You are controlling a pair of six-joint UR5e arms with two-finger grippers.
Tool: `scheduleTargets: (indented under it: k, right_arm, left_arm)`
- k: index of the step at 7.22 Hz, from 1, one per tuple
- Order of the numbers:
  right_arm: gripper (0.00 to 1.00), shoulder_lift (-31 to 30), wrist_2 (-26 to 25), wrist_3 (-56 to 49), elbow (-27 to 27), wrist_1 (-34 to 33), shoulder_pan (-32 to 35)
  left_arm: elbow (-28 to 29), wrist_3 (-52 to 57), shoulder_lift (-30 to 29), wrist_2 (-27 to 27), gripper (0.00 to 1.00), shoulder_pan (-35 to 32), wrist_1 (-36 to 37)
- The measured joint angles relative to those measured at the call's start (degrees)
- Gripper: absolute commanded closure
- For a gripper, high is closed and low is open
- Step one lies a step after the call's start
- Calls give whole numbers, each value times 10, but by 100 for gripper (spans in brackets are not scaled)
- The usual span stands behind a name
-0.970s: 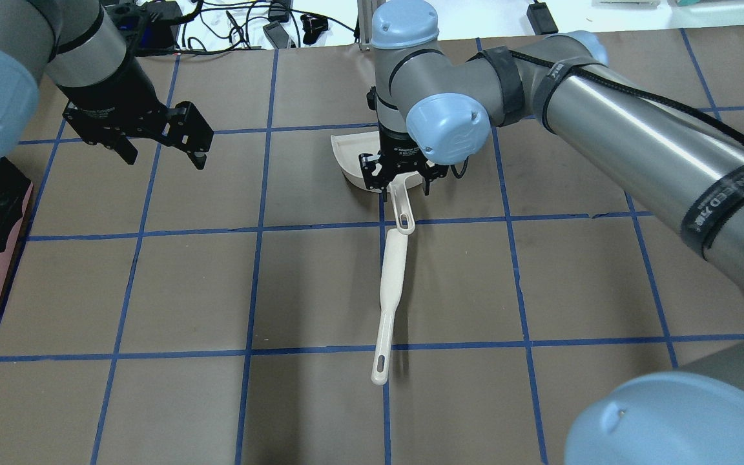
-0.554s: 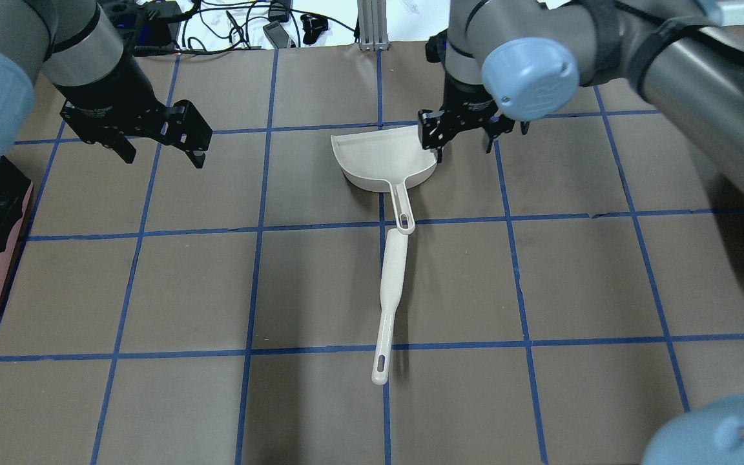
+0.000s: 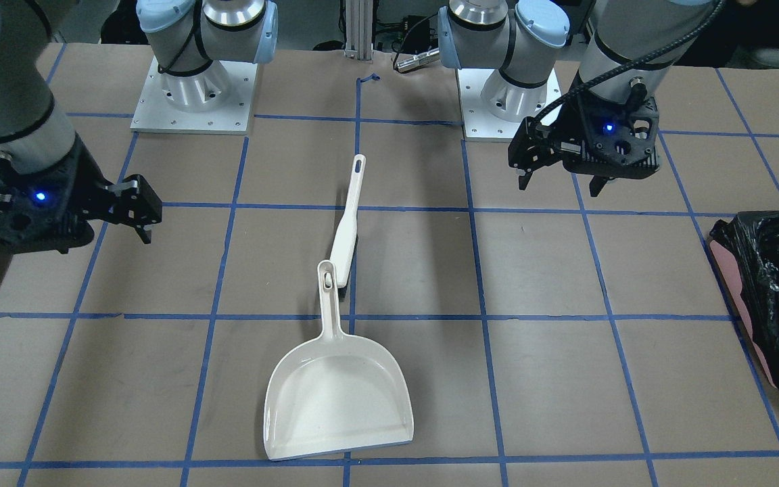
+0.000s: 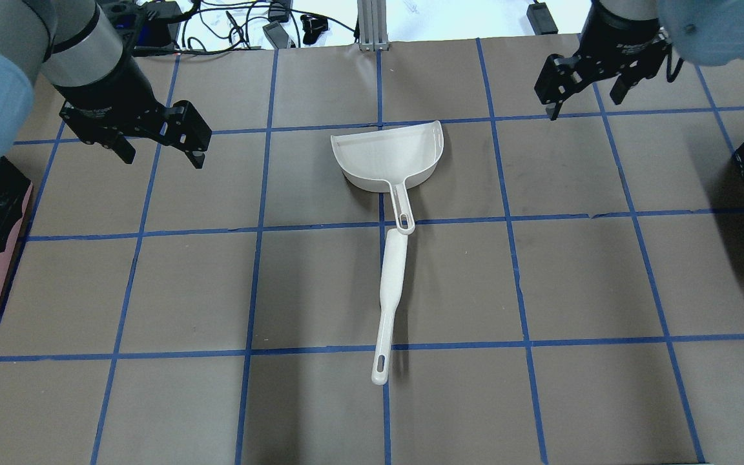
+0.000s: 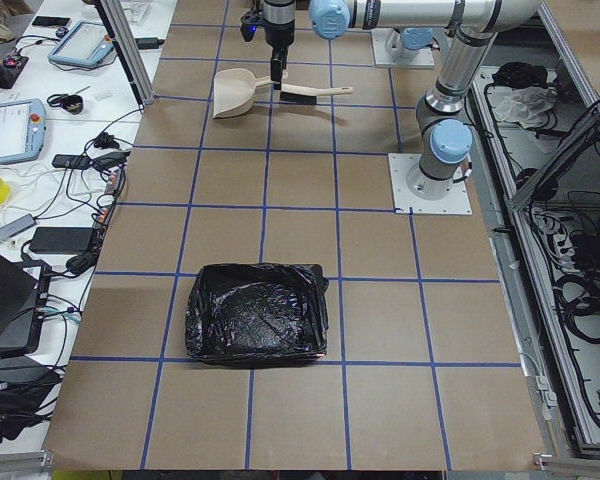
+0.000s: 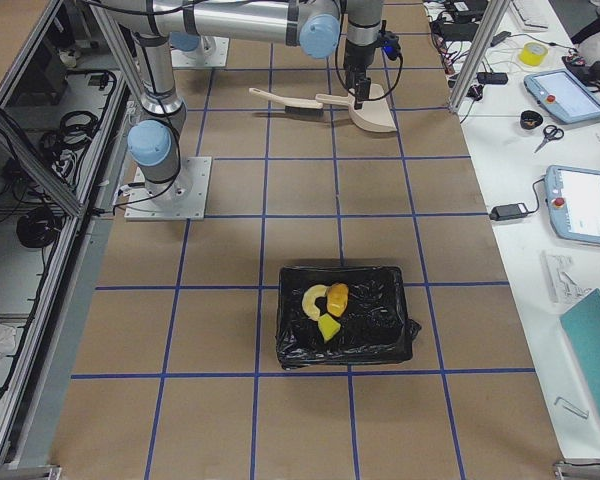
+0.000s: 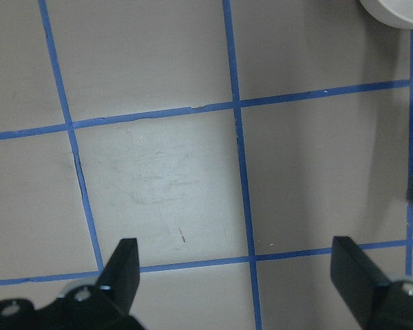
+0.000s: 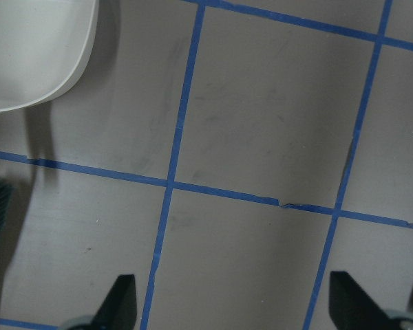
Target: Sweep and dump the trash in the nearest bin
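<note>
The trash (image 6: 325, 305), yellow and orange pieces in a small pile, lies inside the bin (image 6: 385, 325) at the table's end on the robot's right. In the overhead view only a black edge of that bin shows. No loose trash shows on the table (image 4: 591, 278) in any view.

The dustpan (image 4: 388, 158) lies flat and empty near the table's middle. The brush (image 4: 391, 290) lies behind it, its head just under the end of the pan's handle. Neither tool is held.

The right gripper (image 4: 584, 90) hangs above the table, off to the pan's right and well apart from it, jaws spread with nothing between them. The left gripper (image 4: 164, 157) hovers on the pan's other side, likewise spread and empty. Both wrist views show only taped paper between the fingers (image 7: 120, 268).

A 2nd bin (image 5: 255, 310), lined with a black bag, stands at the left end; no trash can be seen in it.

Judged from this, sweep and dump are both done and the 2 tools are back on the table. What is left looks like little more than parking the arms clear of the pan and brush.

No brand or label can be read. The white lettering on the gripper bodies is too small to make out.
</note>
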Motion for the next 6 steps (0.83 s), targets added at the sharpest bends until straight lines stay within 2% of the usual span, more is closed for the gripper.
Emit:
scheduleTargets:
  k: [2,6]
  right_arm:
    - [7,-41,13,8,3,41,-7]
    - [5,-99,25,102,38,74,27]
  left_arm:
    - [0,0,1,-1,0,0,0]
    - [3,-1,4,-1,0,0,0]
